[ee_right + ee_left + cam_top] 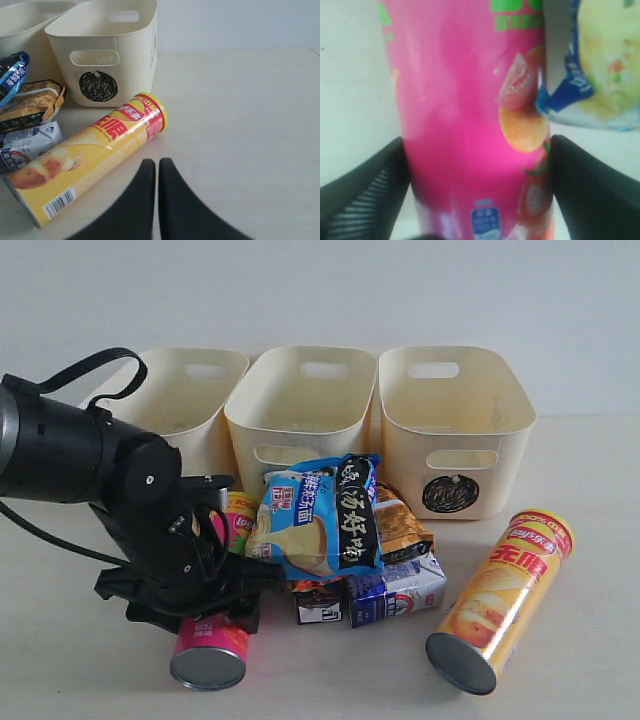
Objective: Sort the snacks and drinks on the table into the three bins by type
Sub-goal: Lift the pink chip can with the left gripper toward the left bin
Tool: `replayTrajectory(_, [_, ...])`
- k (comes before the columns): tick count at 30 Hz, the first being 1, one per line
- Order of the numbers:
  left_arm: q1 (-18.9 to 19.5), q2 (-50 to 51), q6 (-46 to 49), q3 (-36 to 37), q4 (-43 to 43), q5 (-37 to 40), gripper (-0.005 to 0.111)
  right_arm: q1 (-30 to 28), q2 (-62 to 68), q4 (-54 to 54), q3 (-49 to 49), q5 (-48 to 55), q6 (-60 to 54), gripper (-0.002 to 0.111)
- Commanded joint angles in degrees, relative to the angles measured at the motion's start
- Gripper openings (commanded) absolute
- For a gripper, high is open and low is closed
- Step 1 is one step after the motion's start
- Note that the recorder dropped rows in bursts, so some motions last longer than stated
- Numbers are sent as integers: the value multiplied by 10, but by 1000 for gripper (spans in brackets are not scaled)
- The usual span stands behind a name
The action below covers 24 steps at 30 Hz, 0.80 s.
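The pink chip tube (211,638) (465,110) lies on the table (585,660) with its silver end toward the camera. My left gripper (205,612) (477,142) is shut on it, one black finger (360,200) pressed to each side. The blue-black bag (322,515) (600,65) rests atop the pile beside the tube. Under it lie the orange-brown bag (402,527) (30,102), the blue-and-white carton (400,588) (27,145) and the dark purple juice box (318,603). The yellow-orange tube (502,598) (95,150) lies apart at the right. My right gripper (157,162) is shut and empty well back from it, above the table.
Three cream bins stand in a row behind the pile: left (190,400), middle (300,410), and right (455,425) (112,55) with a black scribbled circle (450,493). The black left arm (90,455) covers the table's left side.
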Motion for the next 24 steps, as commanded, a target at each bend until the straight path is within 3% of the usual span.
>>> replayTrajectory(1, [-3, -15, 2, -3, 0, 27, 5, -1, -3, -1, 0, -4, -1, 0])
replayTrajectory(15, [-3, -130, 2, -3, 50, 110, 4, -1, -3, -1, 0, -4, -1, 0])
replayTrajectory(24, [-3, -254, 4, -3, 84, 144, 4, -1, -3, -1, 0, -4, -1, 0])
